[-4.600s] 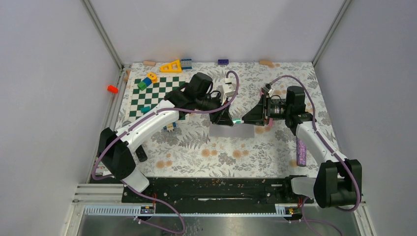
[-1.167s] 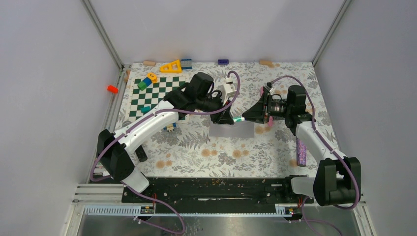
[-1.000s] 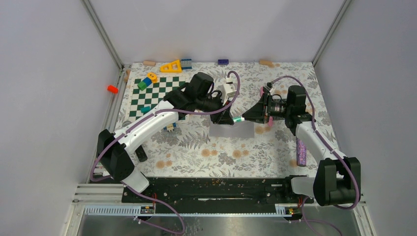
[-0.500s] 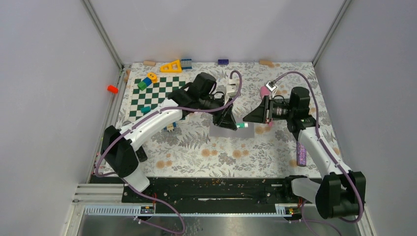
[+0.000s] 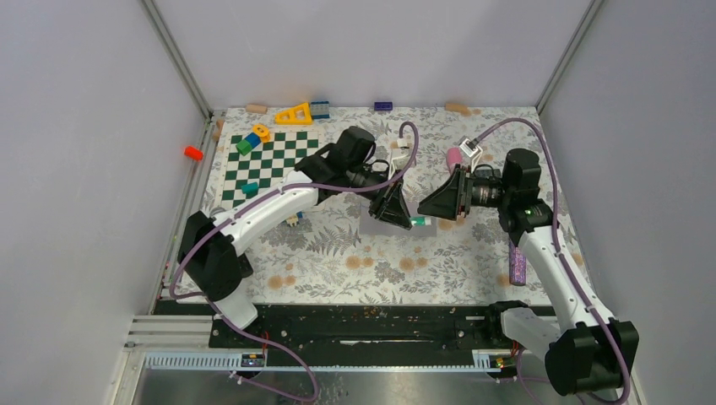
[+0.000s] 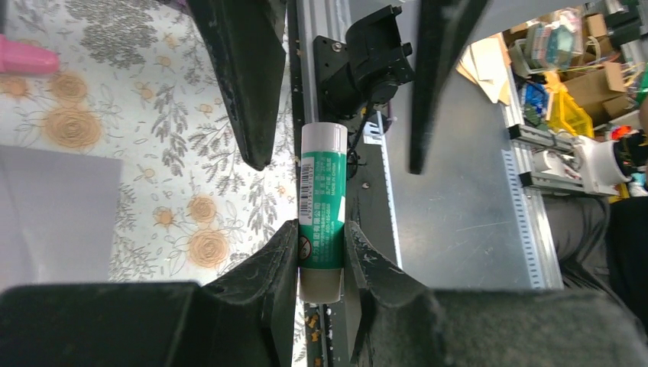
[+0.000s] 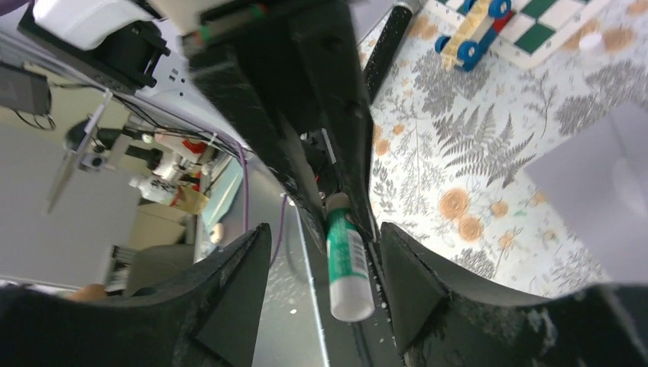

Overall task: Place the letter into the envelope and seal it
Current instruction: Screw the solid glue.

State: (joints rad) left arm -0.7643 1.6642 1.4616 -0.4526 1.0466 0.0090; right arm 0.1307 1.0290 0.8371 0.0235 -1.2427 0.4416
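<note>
Left wrist: left fingers [image 6: 264, 267] clamp green-white glue stick [image 6: 321, 222] by its end; right fingers [image 7: 229, 290] open, empty. Stick may pivot, missing pale grey paper envelope [image 5: 376, 229].

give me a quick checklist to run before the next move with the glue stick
1. Left gripper holding the glue stick: ok, its fingers clamp the lower half.
2. Right gripper clear of the stick: ok, its jaws stand apart on either side of the free end, not touching it.
3. Cap off the stick: cannot tell, the free end is white, cap or glue unclear.
4. Envelope in place: ok, it lies flat on the table just below both grippers.
5. Letter inside and flap open for glue: cannot tell, the grippers cover part of the envelope.
</note>
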